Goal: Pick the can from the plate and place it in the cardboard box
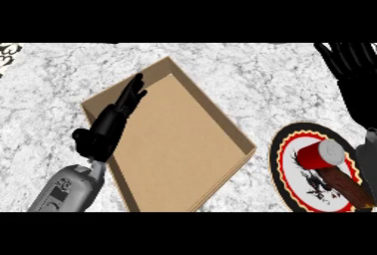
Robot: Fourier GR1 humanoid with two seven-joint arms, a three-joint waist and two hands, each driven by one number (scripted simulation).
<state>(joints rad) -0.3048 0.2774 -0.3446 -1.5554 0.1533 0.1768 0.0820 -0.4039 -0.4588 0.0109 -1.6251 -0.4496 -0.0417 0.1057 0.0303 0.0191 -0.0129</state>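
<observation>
**Can on plate, box open**

Can (319, 155) stands upright on plate (283, 164), bench's right. My left hand (110, 124) flat, fingers straight, over cardboard box (177, 149) left wall. My right hand (353, 69) top right, fingers relaxed, holding nothing.

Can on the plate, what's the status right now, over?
Left hand open, fingers straight, over cardboard box. Right hand open at upper right, holding nothing. Can standing on plate, untouched. Brown object beside it on plate.
</observation>
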